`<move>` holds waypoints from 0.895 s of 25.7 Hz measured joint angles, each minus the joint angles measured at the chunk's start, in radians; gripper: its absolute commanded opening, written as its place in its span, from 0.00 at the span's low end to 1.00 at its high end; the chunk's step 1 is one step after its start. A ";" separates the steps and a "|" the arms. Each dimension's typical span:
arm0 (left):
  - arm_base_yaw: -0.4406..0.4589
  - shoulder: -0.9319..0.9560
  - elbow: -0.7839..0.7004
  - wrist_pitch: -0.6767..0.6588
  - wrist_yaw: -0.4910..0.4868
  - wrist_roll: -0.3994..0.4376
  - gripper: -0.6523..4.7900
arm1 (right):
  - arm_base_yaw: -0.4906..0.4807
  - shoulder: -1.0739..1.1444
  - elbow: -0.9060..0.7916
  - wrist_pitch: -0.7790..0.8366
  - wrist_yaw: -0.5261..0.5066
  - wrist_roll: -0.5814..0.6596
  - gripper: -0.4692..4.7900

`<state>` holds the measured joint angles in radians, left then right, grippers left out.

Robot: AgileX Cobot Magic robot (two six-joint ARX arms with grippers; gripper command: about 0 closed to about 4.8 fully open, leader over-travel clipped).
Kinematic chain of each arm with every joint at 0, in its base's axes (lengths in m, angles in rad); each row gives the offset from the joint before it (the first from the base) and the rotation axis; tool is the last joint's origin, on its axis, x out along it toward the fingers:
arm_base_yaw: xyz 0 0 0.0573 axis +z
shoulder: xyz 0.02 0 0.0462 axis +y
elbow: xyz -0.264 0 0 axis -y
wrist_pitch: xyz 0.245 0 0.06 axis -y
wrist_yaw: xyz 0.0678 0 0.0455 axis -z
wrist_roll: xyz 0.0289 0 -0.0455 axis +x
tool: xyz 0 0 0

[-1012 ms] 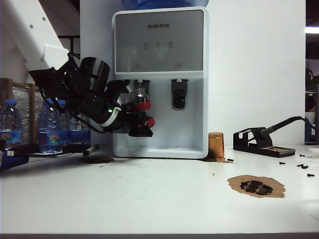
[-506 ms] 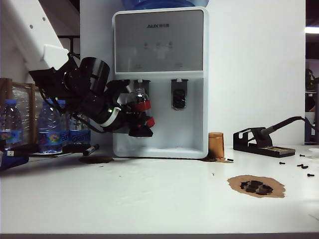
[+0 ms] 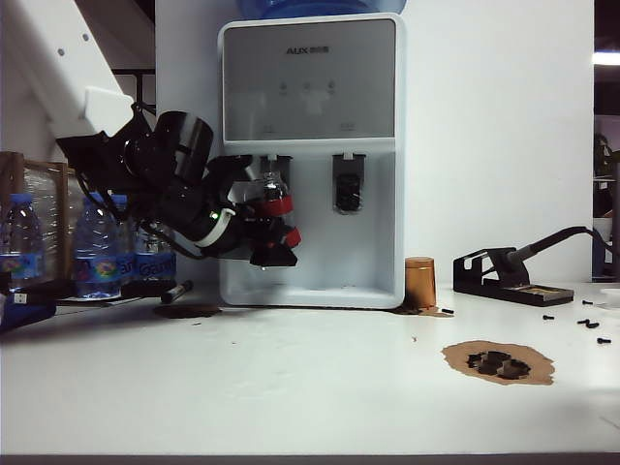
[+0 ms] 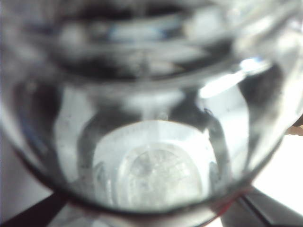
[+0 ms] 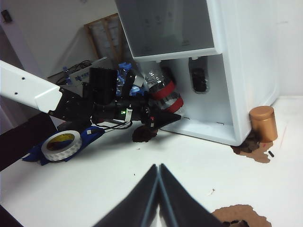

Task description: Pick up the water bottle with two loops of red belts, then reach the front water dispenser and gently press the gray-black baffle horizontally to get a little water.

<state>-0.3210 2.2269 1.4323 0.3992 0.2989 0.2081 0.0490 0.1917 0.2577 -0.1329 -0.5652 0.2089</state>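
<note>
No visible change across exterior pictures. My left gripper (image 3: 274,232) in same spot at water dispenser (image 3: 310,155), same tilted hold on water bottle (image 3: 272,199), red bands at same height. Table (image 3: 291,387) items unshifted. My right gripper (image 5: 158,182) seen only in its wrist view, fingers together; no earlier picture to compare.

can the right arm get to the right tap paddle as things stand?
Probably yes: the right gripper, shut and empty, faces the right tap paddle across bare table; the left gripper with the water bottle sits beside it.
</note>
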 measured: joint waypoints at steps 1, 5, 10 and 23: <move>0.000 0.000 0.000 0.000 0.000 0.000 0.11 | 0.000 0.000 0.001 0.000 -0.001 0.000 0.08; 0.000 0.000 0.000 0.000 0.000 0.000 0.11 | 0.000 0.000 0.003 0.000 -0.014 0.000 0.08; 0.000 0.000 0.000 0.001 0.000 0.000 0.11 | 0.000 0.000 0.003 0.003 -0.060 0.000 0.08; 0.000 0.000 0.000 0.002 0.000 0.000 0.11 | 0.000 -0.002 0.092 0.013 -0.075 0.000 0.08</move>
<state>-0.3210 2.2269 1.4323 0.4007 0.2993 0.2077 0.0490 0.1902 0.3496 -0.1204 -0.6399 0.2089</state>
